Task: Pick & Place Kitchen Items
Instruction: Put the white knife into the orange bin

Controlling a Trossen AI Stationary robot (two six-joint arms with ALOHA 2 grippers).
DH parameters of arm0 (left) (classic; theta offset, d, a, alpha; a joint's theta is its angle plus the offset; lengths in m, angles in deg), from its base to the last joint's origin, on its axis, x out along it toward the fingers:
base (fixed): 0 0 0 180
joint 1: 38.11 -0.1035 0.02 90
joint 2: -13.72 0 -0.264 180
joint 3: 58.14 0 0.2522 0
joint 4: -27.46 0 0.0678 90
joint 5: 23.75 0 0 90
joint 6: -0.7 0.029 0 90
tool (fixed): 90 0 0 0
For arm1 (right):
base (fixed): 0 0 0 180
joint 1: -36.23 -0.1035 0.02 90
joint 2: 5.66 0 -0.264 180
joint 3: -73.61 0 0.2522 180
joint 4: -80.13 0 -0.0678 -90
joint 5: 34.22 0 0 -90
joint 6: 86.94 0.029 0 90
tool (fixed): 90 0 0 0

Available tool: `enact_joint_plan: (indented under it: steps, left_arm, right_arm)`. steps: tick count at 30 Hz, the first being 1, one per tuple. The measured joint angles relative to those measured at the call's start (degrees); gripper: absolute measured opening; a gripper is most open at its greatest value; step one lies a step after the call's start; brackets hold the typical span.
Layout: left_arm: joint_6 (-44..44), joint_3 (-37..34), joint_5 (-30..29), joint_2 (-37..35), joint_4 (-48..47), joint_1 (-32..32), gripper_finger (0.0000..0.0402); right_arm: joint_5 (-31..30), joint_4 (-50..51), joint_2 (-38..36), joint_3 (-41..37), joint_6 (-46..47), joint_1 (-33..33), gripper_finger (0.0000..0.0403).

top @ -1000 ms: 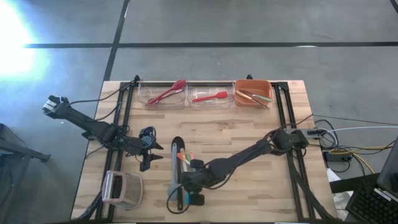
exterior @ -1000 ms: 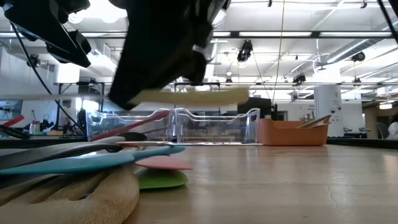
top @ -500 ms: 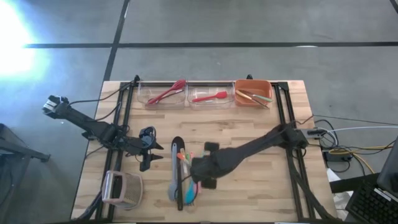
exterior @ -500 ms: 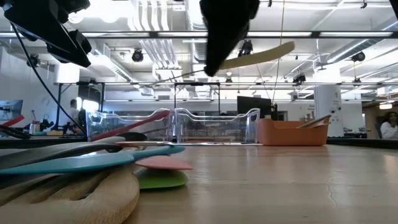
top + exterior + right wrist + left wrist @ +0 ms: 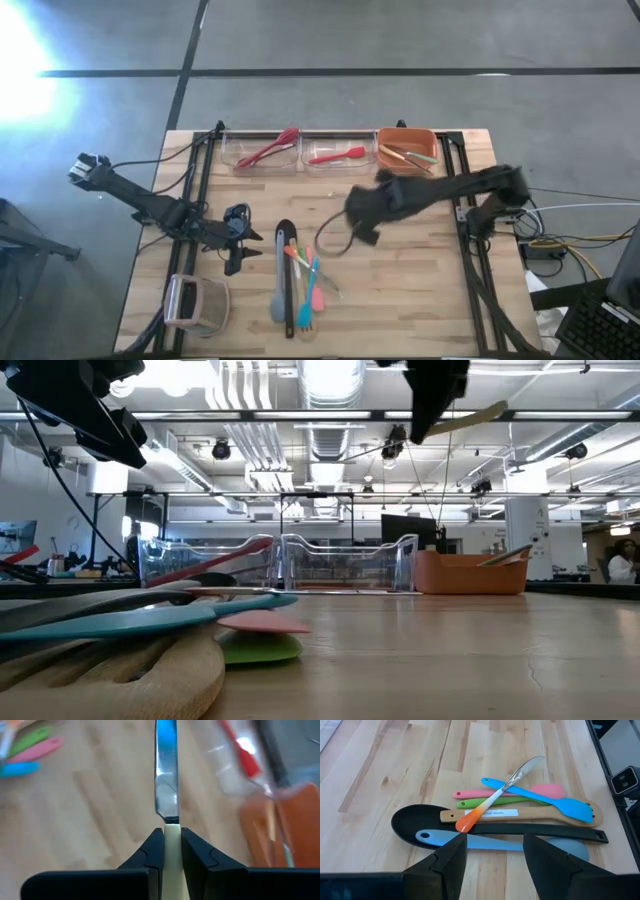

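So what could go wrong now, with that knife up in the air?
The right gripper pinches the knife by its handle close to the blade, so it might twist or slip out in mid-air. The orange bin already holds utensils, so the knife may land across them or on the rim.

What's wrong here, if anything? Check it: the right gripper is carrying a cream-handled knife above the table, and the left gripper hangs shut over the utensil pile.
One error: the left gripper is open, as the left wrist view shows. The right gripper does carry the cream-handled knife.
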Motion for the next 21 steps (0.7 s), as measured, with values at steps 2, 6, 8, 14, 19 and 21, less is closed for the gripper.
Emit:
enact_joint_plan:
  steps: [2,6,8,14,19,21]
  left_arm:
    - [0.0,0.0,-0.1,0.0,0.0,0.0,0.0197]
    - [0.0,0.0,-0.2,0.0,0.0,0.0,0.0197]
    - [0.0,0.0,-0.2,0.0,0.0,0.0,0.0197]
    - [0.0,0.0,-0.2,0.0,0.0,0.0,0.0197]
    - [0.0,0.0,-0.2,0.0,0.0,-0.1,0.0197]
    - [0.0,0.0,-0.2,0.0,0.0,-0.1,0.0197]
  right_arm:
    - [-1.1,0.1,-4.5,-3.8,0.7,3.2,0.0033]
    - [-1.0,0.1,-11.9,-10.7,0.5,11.1,0.0033]
    - [-0.8,0.1,-14.5,-13.6,-1.0,15.4,0.0033]
    - [-0.4,0.1,-18.0,-18.4,-10.2,27.8,0.0033]
    - [0.9,-0.3,-17.8,-19.8,-18.9,37.2,0.0033]
    - [1.6,-1.4,-17.1,-20.0,-23.1,40.0,0.0033]
